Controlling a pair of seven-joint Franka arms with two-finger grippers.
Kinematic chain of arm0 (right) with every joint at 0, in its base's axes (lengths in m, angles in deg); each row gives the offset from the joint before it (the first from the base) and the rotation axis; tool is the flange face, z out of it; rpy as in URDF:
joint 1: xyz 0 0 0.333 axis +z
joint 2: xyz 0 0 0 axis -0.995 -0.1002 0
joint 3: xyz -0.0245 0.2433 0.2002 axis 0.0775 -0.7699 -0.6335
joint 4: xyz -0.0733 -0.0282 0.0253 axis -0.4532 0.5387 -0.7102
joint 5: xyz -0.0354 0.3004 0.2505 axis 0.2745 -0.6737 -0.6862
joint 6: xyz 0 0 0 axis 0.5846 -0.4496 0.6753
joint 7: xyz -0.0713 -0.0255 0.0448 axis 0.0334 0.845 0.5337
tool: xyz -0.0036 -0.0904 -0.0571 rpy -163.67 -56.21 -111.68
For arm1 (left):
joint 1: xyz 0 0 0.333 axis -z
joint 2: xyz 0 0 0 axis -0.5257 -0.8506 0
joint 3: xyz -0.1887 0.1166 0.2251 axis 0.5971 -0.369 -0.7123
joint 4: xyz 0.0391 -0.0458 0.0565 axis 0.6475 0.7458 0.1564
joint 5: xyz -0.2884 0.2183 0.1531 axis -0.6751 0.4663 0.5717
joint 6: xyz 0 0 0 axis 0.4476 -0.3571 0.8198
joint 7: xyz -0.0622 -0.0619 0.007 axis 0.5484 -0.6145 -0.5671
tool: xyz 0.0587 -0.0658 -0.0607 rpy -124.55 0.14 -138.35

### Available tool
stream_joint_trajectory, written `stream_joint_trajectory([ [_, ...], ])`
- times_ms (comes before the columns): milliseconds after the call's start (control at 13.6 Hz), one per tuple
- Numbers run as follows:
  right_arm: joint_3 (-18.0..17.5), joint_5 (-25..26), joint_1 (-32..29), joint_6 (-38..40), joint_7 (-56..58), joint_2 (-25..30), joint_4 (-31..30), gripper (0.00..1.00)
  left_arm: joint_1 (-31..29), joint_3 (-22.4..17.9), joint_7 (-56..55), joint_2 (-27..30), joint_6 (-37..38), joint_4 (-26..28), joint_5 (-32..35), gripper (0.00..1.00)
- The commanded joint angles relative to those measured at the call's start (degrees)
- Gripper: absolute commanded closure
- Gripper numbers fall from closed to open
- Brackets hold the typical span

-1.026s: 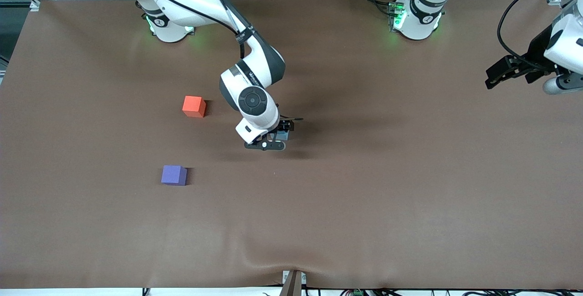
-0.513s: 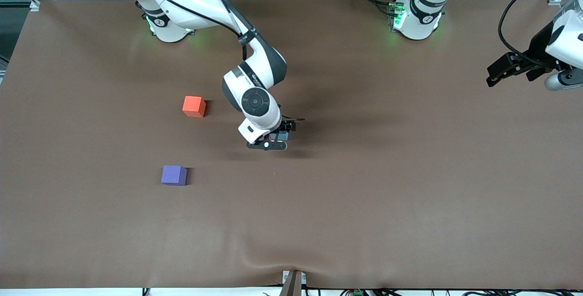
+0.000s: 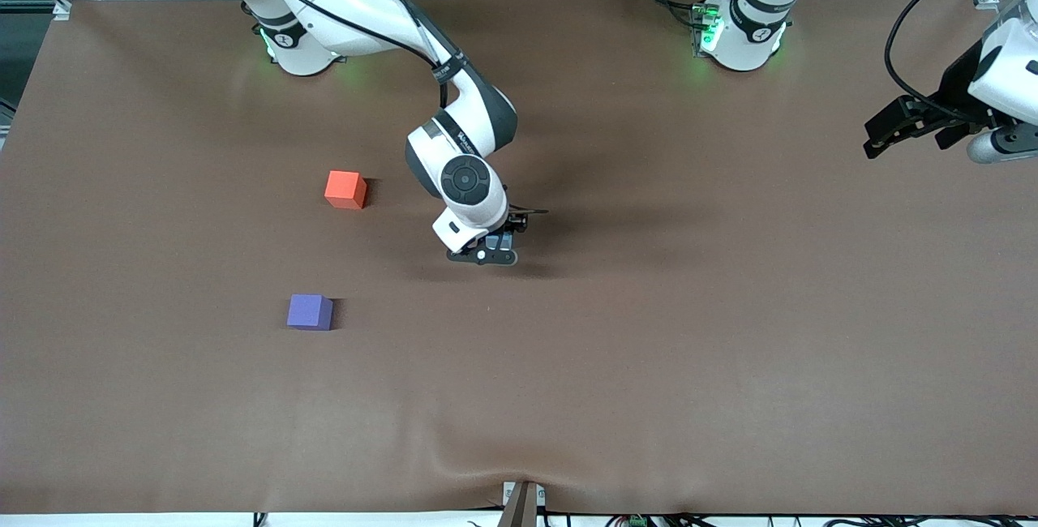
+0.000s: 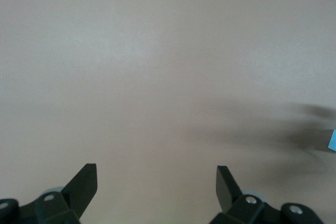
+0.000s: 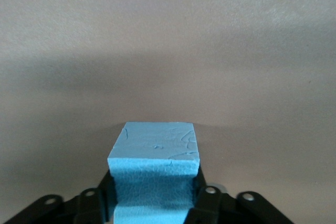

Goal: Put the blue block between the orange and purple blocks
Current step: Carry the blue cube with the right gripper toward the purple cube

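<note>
The small light sky-blue matte cube sits between the two black fingers of the right tool, which is closing on its two sides. In the front view only a small part of this cube shows under the white wrist, a little left of the centre of the frame. In the right wrist view the cube fills the lower middle of the frame, its top face looks rough and it throws a soft shadow on the surface around it. I cannot tell if the cube touches the brown worktop or hangs just above it.

The bright orange-red matte cube stands on the worktop in the left half of the front view, higher in the frame than the right tool. The violet-purple matte cube stands lower in the frame and nearer to the camera, well apart from the orange-red one. The place between these two cubes shows only bare worktop.

The left tool waits at the right edge of the front view, in the upper part. In the left wrist view its fingers stand wide apart with nothing between them.
</note>
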Motion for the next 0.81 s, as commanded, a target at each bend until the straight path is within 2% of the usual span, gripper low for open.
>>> stream_joint_trajectory([
  [0,0.17,0.53,-1.82,2.16,2.24,0.69,1.25,1.00,-1.40,1.26,1.10,-0.25,0.85,-1.31,0.10,0.00],
  [147,0.17,0.53,-5.16,9.17,4.08,2.09,3.26,1.00,-2.62,2.74,1.18,-0.25,1.29,-0.88,0.10,0.00],
  [440,0.17,0.44,-17.54,20.17,19.89,7.45,1.87,1.00,-3.77,3.89,1.27,0.18,2.78,-0.96,0.01,0.00],
  [733,0.26,0.62,-24.93,21.08,29.21,12.63,-5.67,1.00,-6.58,7.76,1.19,0.27,3.92,-1.14,-0.08,0.00],
])
